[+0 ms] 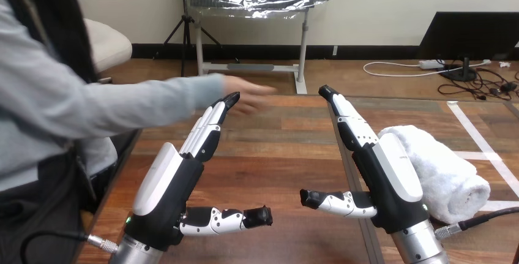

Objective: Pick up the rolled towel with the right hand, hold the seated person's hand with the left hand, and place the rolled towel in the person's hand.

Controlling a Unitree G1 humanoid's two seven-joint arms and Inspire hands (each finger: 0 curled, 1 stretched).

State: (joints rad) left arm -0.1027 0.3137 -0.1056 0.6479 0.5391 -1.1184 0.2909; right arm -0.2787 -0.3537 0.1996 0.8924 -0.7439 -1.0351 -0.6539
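Two open hands stand over the table [278,163]. The towel [454,173] lies just right of the right hand [395,181]. The person's hand [250,94] reaches in just past the left hand [168,181] fingertips. Both robot hands point forward with fingers straight and thumbs turned inward.

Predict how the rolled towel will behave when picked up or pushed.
The rolled towel looks fluffy, so it probably squashes when gripped and weighs little. Its cylinder shape suggests it may roll if pushed sideways.
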